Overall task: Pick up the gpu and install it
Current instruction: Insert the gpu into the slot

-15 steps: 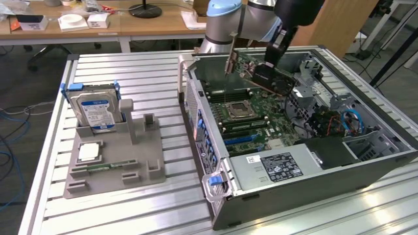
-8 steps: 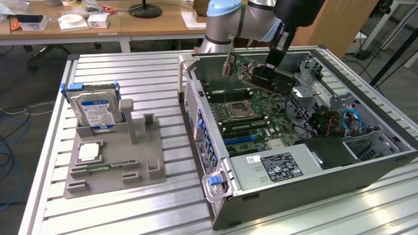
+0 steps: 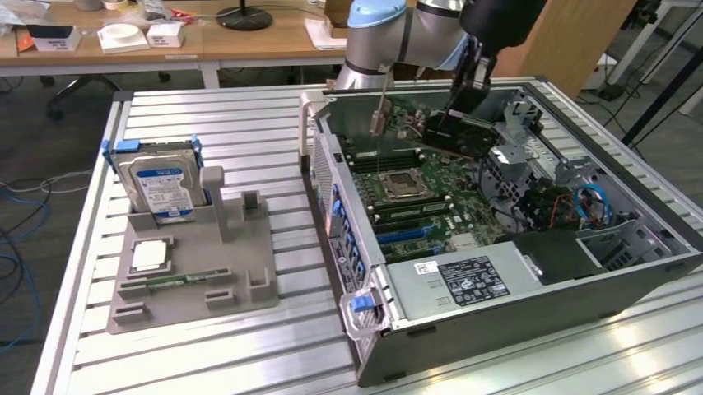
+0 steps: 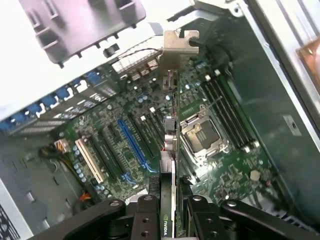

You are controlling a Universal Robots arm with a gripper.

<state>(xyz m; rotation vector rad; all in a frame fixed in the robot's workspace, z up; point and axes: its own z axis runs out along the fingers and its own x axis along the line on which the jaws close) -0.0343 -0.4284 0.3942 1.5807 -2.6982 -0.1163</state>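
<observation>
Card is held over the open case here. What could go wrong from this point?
The gpu hangs edge-on in the gripper, not lined up with the long blue slot; lowered like this, it might strike the motherboard. Its metal bracket could catch on the case frame.

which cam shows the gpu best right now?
Exterior view: the gpu shows its dark face, held above the motherboard. Wrist view gives it edge-on, a narrow strip with the bracket at its free end, clamped in the end effector.

NVIDIA mark on gpu (image 4: 170,145) edge. Print on hard drive (image 3: 161,188) label, power supply (image 3: 472,277) sticker illegible.
</observation>
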